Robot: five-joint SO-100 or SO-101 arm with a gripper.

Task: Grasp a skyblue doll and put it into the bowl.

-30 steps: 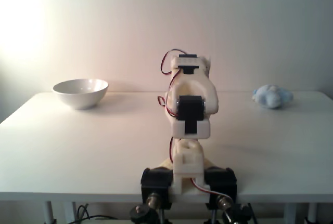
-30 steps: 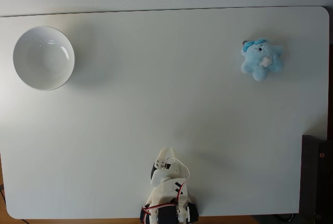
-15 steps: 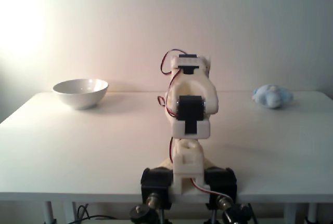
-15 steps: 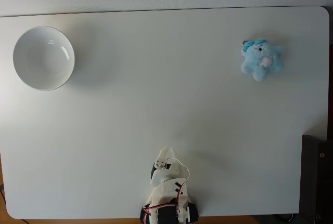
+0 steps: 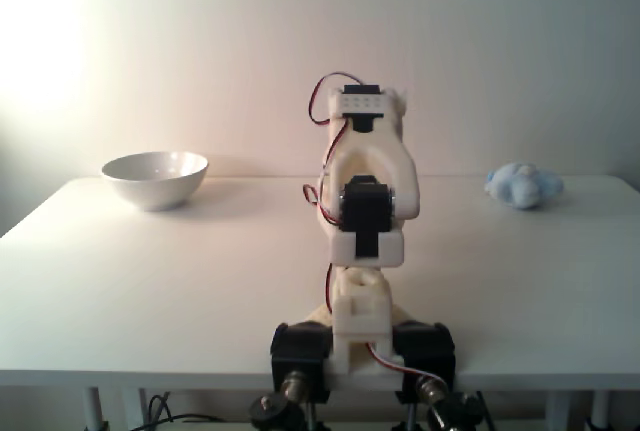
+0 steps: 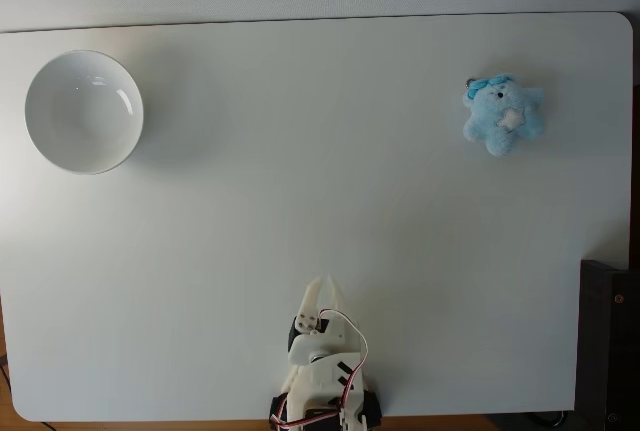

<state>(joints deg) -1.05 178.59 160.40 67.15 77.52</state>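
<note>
The skyblue doll [image 6: 503,116] lies on the white table at the far right in the top-down fixed view, and it shows as a pale blue lump [image 5: 522,185] at the right in the front fixed view. The white bowl [image 6: 84,111] stands empty at the far left [image 5: 155,179]. My gripper [image 6: 322,285] sits folded over the arm's base at the table's near edge, midway between the two and far from both. Its fingers lie slightly apart with nothing between them. In the front fixed view the arm's body [image 5: 365,201] hides the fingers.
The white table [image 6: 300,191] stretches wide and bare between bowl and doll. A dark box [image 6: 608,346] stands off the table's lower right corner. The arm's base [image 5: 360,346] is clamped at the near edge, and a plain wall rises behind.
The arm's upper part has lifted slightly and the gripper tip has reached a little forward. Doll and bowl have not moved.
</note>
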